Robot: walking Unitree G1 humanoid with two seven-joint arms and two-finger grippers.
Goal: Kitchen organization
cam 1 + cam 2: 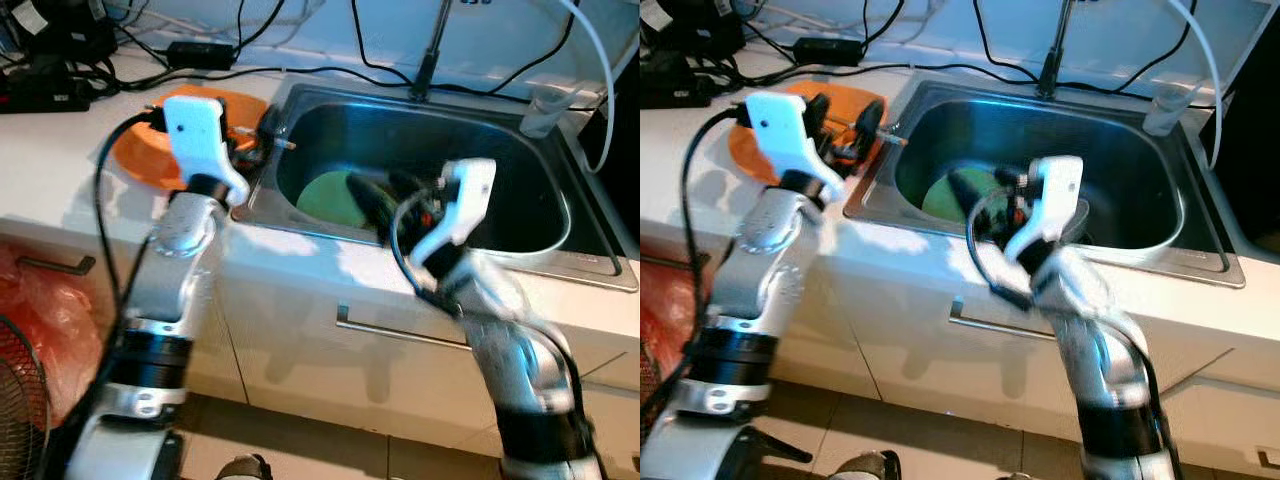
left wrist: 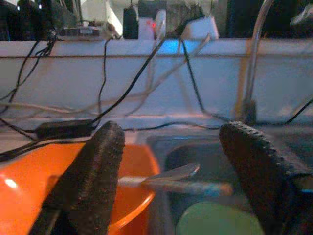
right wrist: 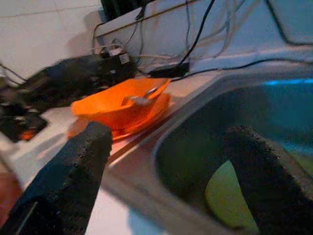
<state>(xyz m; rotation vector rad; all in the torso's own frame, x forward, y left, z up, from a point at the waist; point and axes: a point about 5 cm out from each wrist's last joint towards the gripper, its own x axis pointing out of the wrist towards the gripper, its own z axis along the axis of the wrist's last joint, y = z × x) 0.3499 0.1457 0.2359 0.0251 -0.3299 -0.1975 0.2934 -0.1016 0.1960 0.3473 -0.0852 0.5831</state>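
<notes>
An orange bowl (image 1: pixel 140 152) sits on an orange plate on the white counter, left of the steel sink (image 1: pixel 560 215). A metal spoon (image 2: pixel 166 178) rests in the bowl, its end sticking out over the rim toward the sink. My left gripper (image 1: pixel 255 135) hovers open just above the bowl's sink-side rim, with nothing between its fingers (image 2: pixel 98 171). A light green plate (image 1: pixel 325 200) lies flat on the sink bottom. My right gripper (image 1: pixel 385 195) is held level above the sink's front edge, open and holding nothing.
A faucet (image 1: pixel 430 50) stands behind the sink. Black cables and a power brick (image 1: pixel 200 50) run along the back of the counter. A clear plastic cup (image 1: pixel 545 105) sits at the sink's back right corner. Below the counter are a drawer handle (image 1: pixel 400 335) and a red bag (image 1: pixel 30 320).
</notes>
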